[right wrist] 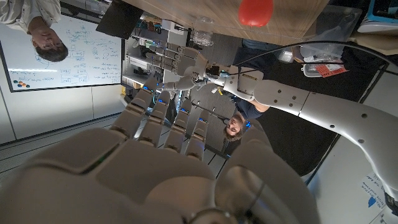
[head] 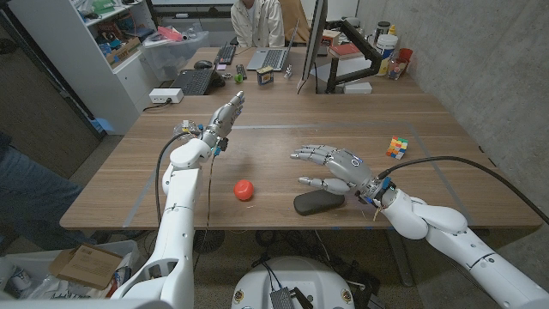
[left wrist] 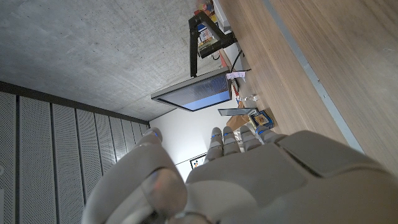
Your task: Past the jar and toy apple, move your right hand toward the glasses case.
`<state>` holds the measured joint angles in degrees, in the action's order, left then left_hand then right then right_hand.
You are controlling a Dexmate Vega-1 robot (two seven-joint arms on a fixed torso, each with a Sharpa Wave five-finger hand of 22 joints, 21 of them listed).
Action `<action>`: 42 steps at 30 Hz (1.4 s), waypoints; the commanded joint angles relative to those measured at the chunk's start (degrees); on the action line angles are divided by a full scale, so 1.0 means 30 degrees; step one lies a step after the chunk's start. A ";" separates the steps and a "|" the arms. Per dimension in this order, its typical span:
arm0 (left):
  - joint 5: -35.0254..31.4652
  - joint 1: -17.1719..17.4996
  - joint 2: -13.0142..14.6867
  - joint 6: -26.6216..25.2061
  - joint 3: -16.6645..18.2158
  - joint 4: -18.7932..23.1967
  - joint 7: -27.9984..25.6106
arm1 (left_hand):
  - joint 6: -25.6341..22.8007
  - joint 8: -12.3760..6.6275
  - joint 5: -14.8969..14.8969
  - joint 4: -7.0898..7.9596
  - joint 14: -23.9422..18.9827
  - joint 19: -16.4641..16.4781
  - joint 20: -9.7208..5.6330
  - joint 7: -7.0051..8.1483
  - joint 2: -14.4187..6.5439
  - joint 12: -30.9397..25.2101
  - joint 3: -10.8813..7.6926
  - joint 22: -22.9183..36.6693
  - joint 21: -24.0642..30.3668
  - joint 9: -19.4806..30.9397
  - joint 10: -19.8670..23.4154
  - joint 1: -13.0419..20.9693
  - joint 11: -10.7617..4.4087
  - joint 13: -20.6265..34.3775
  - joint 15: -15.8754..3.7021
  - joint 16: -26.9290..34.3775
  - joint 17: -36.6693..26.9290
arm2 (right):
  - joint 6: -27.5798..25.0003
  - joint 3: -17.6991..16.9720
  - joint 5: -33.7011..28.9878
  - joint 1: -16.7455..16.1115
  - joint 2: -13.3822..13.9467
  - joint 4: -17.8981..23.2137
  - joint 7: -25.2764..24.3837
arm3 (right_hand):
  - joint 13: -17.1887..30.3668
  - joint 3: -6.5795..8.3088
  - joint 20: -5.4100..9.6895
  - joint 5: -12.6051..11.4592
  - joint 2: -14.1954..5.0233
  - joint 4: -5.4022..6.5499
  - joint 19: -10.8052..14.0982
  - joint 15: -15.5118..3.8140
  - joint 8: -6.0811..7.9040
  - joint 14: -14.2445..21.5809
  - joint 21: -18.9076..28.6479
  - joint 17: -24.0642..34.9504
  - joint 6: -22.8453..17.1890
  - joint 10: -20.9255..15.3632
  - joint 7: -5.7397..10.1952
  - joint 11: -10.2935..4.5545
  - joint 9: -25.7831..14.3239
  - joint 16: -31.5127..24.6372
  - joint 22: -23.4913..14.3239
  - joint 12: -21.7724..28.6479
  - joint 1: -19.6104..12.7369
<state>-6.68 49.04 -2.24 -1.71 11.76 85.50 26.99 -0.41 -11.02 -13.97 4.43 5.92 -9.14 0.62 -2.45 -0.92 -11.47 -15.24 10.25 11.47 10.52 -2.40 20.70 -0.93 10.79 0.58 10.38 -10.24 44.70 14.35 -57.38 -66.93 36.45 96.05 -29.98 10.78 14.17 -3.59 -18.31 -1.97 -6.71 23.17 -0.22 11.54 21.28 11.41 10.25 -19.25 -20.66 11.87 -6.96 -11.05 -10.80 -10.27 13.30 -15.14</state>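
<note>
Right hand [head: 336, 166] just above glasses case [head: 319, 202] (fingers [head: 309, 154] spread).

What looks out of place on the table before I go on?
Nothing spilled or damaged. There's a clear jar by the left wrist, plus the toy apple, glasses case and a puzzle cube. The right hand hovers open above the case.

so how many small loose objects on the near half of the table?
4: clear jar by the left wrist, red toy apple near centre, dark oval glasses case under right hand, multicoloured puzzle cube further right.
</note>
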 commanded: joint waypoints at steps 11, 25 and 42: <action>-0.0081 0.0124 -0.0071 -0.0135 -0.0061 0.0258 -0.0163 | 0.0070 -0.0097 0.0008 -0.0006 0.0224 -0.0086 -0.0002 -0.0084 -0.0213 -0.0044 0.0144 0.0099 0.0037 0.0086 -0.0149 -0.0002 0.0033 0.0042 0.0028 0.0115 -0.0105 | -0.0235 0.0310 0.0641 -0.0173 0.0651 -0.0103 0.1036 | 0.0070 0.0137 -0.0211 -0.0161 -0.0060 -0.0149 -0.0043 -0.0162 0.0116 0.0069 -0.0116 0.0095 -0.0317 -0.0154 0.0115 -0.0106 -0.0042 0.0039 -0.0034 -0.0022 -0.0283; -0.0153 0.0249 -0.0104 -0.0205 -0.0180 0.0518 -0.0217 | 0.0078 -0.0095 0.0017 -0.0007 0.0232 -0.0093 0.0000 -0.0078 -0.0232 -0.0042 0.0179 0.0099 0.0044 0.0086 -0.0170 0.0004 0.0057 0.0042 0.0023 0.0119 -0.0106 | -0.0478 0.0121 0.0569 -0.0619 0.0770 -0.0030 0.1099 | 0.0072 0.0179 -0.0236 -0.0200 -0.0010 -0.0255 -0.0143 -0.0146 0.0144 0.0030 -0.0138 0.0084 -0.0455 -0.0165 0.0137 -0.0090 -0.0038 0.0060 -0.0034 -0.0030 -0.0435; -0.0247 0.0341 -0.0021 -0.0443 -0.0278 0.0613 -0.0189 | 0.0083 -0.0095 0.0026 -0.0009 0.0239 -0.0125 0.0033 -0.0081 -0.0252 -0.0052 0.0215 0.0100 0.0040 0.0086 -0.0157 0.0011 0.0031 0.0043 0.0017 0.0122 -0.0106 | -0.0613 0.0547 0.0684 -0.0679 0.0733 -0.0540 0.1416 | 0.0074 0.0210 -0.0262 -0.0252 0.0242 -0.0506 -0.0255 -0.0110 0.0217 0.0016 -0.0152 0.0064 -0.0750 -0.0202 0.0145 0.0055 -0.0030 0.0069 -0.0031 -0.0029 -0.0780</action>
<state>-7.19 49.92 -2.46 -2.49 11.10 87.29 26.37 -0.41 -11.02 -13.97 4.43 5.92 -9.13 0.62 -2.45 -0.92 -11.47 -14.75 10.25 11.47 10.52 -2.39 20.70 -0.93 10.79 0.58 10.38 -10.24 43.23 15.25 -55.50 -68.71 38.67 95.32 -26.44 10.77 14.80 -4.21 -18.64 -1.13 -7.83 22.55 -0.21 11.96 21.29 10.97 10.25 -21.00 -21.20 12.38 -7.06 -11.05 -10.80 -10.26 13.30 -17.03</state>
